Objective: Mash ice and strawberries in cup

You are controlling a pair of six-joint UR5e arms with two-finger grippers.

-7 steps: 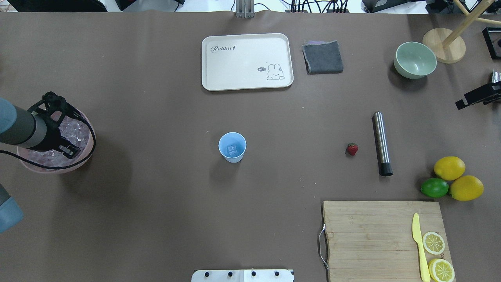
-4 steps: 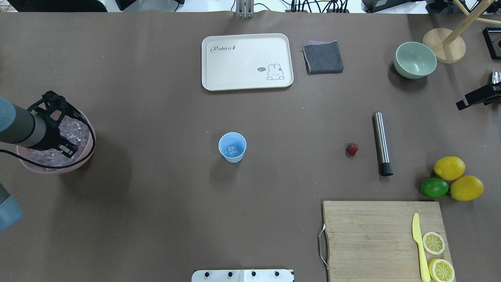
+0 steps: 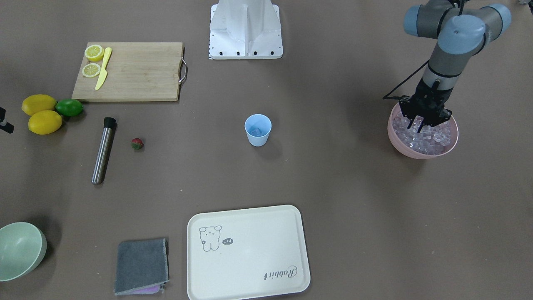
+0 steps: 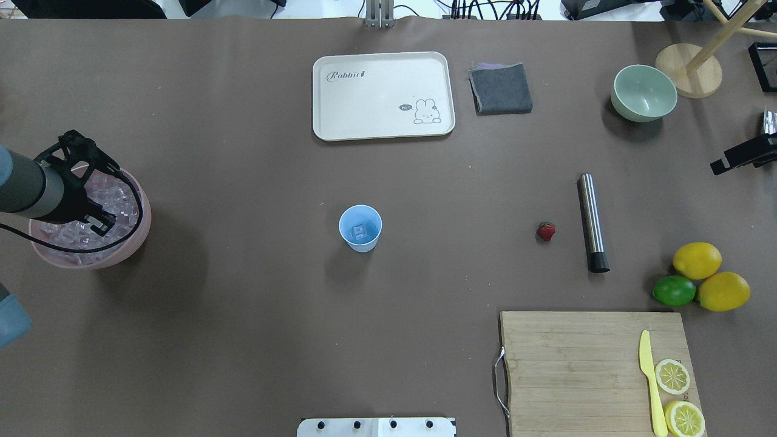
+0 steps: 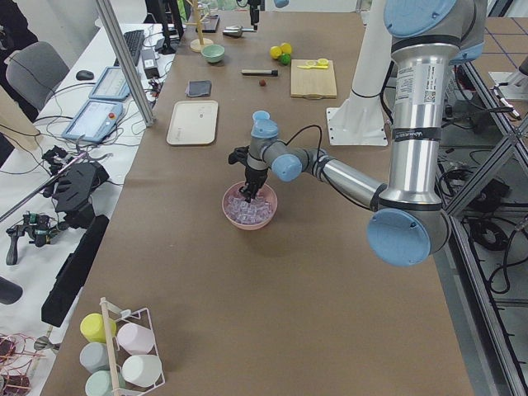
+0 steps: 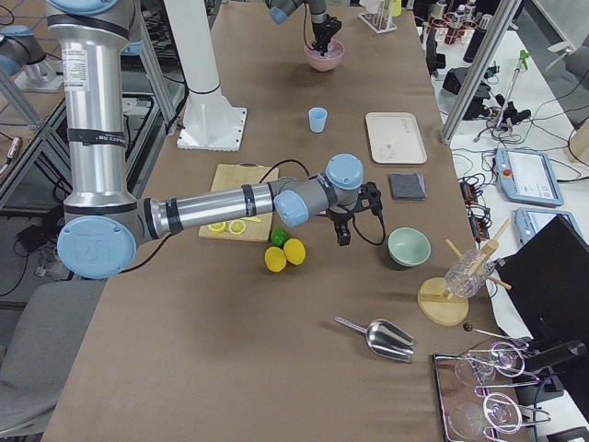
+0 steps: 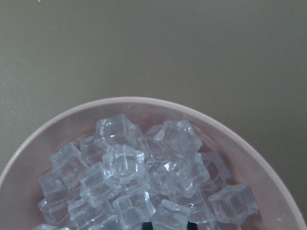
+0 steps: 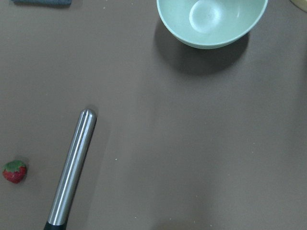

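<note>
Overhead exterior view, loading stage: the left gripper (image 3: 424, 124) is reaching down into the pink bowl (image 4: 138, 233) at the table's left end, and its fingers are dipping among the ice (image 7: 125, 163) heaped there. Seen from the wrist, those fingers are closed on a cube. The cup (image 4: 360, 227) is standing upright at mid-table, well apart from the bowl, and is holding what looks like a single cube. The strawberry (image 4: 546, 231) is lying on the bare table far to the cup's right, near the steel muddler (image 4: 592, 221). The right gripper (image 6: 352, 230) is hanging over that side; its fingers are apart.

You are, by the look of it, going for another cube. You were aiming for one sitting proud on top of the heap, not one wedged among neighbours. You were lining the pads up with two flat opposite faces and closing gently, since smooth, glassy cubes are likely to squirt out of a hard pinch. You are then lifting straight up past the rim before crossing, and releasing low over the cup's mouth so the light cup is not tipping.
</note>
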